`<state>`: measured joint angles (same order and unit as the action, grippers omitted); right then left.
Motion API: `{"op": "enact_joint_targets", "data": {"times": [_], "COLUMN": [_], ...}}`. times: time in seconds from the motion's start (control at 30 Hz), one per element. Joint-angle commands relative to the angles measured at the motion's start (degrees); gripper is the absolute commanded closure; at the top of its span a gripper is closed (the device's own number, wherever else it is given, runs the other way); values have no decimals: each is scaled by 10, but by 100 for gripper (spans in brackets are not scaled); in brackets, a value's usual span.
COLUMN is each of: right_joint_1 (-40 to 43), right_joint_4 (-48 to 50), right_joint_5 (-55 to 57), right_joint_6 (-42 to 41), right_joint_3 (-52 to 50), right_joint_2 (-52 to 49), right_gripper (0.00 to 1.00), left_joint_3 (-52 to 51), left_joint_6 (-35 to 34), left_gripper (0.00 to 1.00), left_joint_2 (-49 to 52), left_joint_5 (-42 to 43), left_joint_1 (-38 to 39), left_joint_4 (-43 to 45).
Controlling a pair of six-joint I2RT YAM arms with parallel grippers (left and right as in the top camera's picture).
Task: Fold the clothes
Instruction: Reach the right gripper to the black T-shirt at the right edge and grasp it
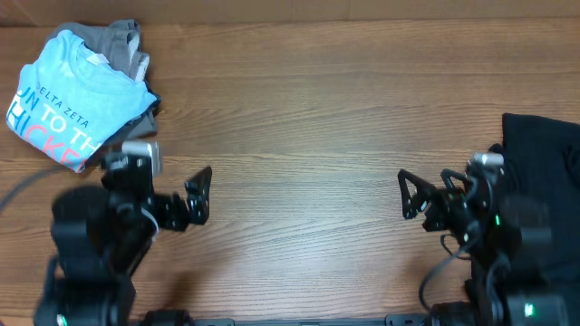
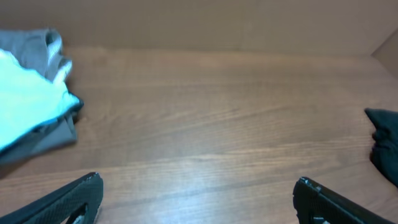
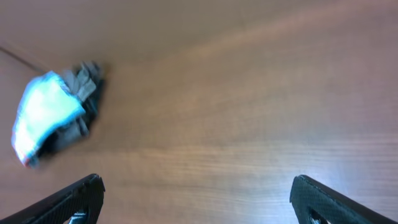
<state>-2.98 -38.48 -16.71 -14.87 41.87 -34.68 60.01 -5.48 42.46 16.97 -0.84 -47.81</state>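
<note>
We see the soft, rumpled black T-shirt (image 1: 544, 149) at the right edge of the smooth wood-grain table (image 1: 308, 118), beside our right gripper (image 1: 408, 195) and well apart from the left gripper (image 1: 201, 195); both pairs of jaws gape, empty.

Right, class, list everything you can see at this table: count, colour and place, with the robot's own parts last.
black T-shirt: one, black, right edge, partly under the right arm
light blue T-shirt: one, white and pink lettering, far left
grey garment: one, grey, under the blue shirt
cable: one, grey, left edge
table: one, brown wood
left gripper: one, black, open, empty
right gripper: one, black, open, empty
</note>
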Motion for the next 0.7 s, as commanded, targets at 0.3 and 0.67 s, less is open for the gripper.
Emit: {"op": "enact_joint_targets", "data": {"times": [0.3, 0.67], "right_joint_1": [2, 188], "right_joint_4": [-110, -51], "right_joint_5": [-26, 101], "right_joint_6": [18, -79], "right_joint_3": [118, 152], "right_joint_2": [-291, -449], "right_gripper": [0, 0], "left_joint_3": [141, 141], "left_joint_6": [15, 17], "left_gripper": [0, 0], "left_joint_2": [233, 286], "left_joint_5": [6, 30], "left_joint_1": [-2, -2], "left_joint_4": [-190, -210]}}
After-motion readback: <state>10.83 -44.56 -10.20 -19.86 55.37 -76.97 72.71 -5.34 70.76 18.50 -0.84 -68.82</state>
